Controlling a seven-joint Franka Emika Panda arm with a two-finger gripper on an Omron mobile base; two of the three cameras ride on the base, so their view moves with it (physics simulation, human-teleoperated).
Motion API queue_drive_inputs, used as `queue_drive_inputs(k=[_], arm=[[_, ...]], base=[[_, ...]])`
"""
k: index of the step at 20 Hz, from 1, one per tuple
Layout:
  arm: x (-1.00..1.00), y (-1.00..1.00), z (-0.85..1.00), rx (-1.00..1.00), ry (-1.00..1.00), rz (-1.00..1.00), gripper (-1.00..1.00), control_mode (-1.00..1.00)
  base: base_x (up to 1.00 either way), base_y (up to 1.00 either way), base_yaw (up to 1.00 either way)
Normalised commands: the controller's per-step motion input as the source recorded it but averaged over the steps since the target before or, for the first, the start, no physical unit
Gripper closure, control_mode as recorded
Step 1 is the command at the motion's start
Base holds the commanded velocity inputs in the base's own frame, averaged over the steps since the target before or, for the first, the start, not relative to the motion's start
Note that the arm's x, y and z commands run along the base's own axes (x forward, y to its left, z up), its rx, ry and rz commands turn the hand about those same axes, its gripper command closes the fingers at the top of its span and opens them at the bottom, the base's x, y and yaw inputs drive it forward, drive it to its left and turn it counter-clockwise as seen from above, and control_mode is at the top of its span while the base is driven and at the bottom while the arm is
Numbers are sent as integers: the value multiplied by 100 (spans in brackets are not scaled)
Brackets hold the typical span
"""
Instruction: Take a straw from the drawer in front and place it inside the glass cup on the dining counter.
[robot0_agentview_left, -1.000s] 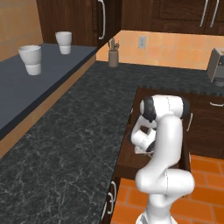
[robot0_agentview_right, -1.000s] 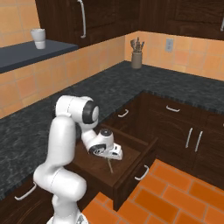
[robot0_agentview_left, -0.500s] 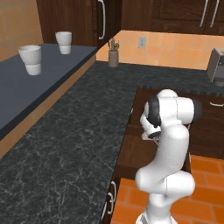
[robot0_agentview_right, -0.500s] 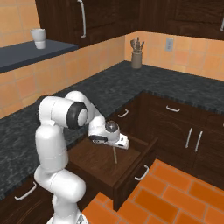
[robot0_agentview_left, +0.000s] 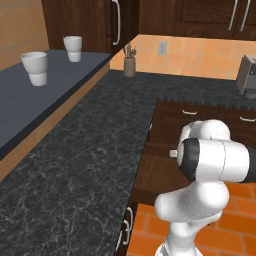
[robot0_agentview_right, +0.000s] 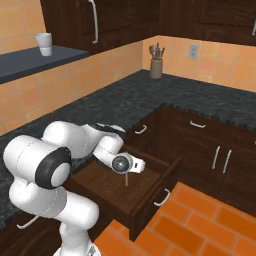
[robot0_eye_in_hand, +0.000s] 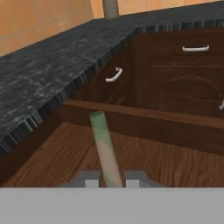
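Observation:
The drawer (robot0_agentview_right: 150, 197) stands pulled out under the black counter, its wooden floor (robot0_eye_in_hand: 175, 162) bare. My gripper (robot0_agentview_right: 131, 166) hovers over the drawer, shut on the straw (robot0_agentview_right: 126, 180), a thin pale stick hanging down from the hand. In the hand view the straw (robot0_eye_in_hand: 105, 151) runs up from between the two fingertips (robot0_eye_in_hand: 91, 181), and my gripper (robot0_eye_in_hand: 109, 181) is pinched on its base. The drawer (robot0_agentview_left: 155, 165) also appears beyond my arm in the left base view. The glass cup and the dining counter are out of view.
Black speckled counter (robot0_agentview_left: 80, 165) wraps the corner, with a utensil holder (robot0_agentview_right: 156, 67) at the back. Two white cups (robot0_agentview_left: 35, 67) (robot0_agentview_left: 73, 47) sit on a dark shelf. A grey appliance (robot0_agentview_left: 247, 75) stands far right. Dark cabinet doors (robot0_agentview_right: 220, 160) face the orange tiled floor (robot0_agentview_right: 200, 225).
The hand has come up out of the drawer with the straw pinched in it, and the jaws have closed slightly tighter. My elbow has swung nearer the cameras.

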Motion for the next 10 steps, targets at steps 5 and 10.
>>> queue_drive_inputs(k=[5, 10], arm=[[2, 0, 100, 3, -8, -6, 100, -100], [8, -2, 100, 1, -3, -8, 100, -100]], base=[[0, 0, 0], [0, 0, 0]])
